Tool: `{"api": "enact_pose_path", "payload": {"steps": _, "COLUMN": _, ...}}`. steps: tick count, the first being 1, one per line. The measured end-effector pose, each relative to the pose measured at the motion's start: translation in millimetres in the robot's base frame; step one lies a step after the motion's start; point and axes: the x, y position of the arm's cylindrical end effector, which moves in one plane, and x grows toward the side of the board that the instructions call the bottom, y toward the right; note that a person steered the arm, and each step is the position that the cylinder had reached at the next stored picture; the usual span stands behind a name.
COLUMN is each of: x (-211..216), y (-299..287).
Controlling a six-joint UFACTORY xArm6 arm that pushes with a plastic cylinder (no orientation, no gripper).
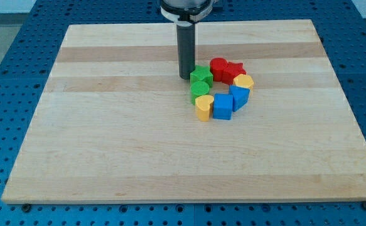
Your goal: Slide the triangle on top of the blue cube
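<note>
End effector: bare rod, no jaws; its tip (186, 76) holds nothing.
Contact: green star (201, 75) touches its right.

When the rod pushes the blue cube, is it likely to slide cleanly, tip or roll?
The blue cube probably slides rather than rolls: it sits low on a flat face on the smooth wooden board. It looks rigid, so unlikely to deform. It may not move alone, since the yellow block and another blue block appear to touch it.
</note>
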Motion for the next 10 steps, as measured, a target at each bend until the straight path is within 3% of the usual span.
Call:
{"api": "enact_pose_path", "payload": {"steps": 1, "x": 0.0, "y": -3.5}}
{"api": "enact_pose_path", "payload": {"steps": 3, "x": 1.6, "y": -79.9}}
{"api": "enact_pose_path", "payload": {"steps": 5, "x": 101.9, "y": -95.8}}
{"api": "enact_pose_path", "payload": {"steps": 7, "x": 149.1, "y": -10.8}}
{"api": "enact_pose_path", "payload": {"steps": 10, "x": 140.2, "y": 144.4}}
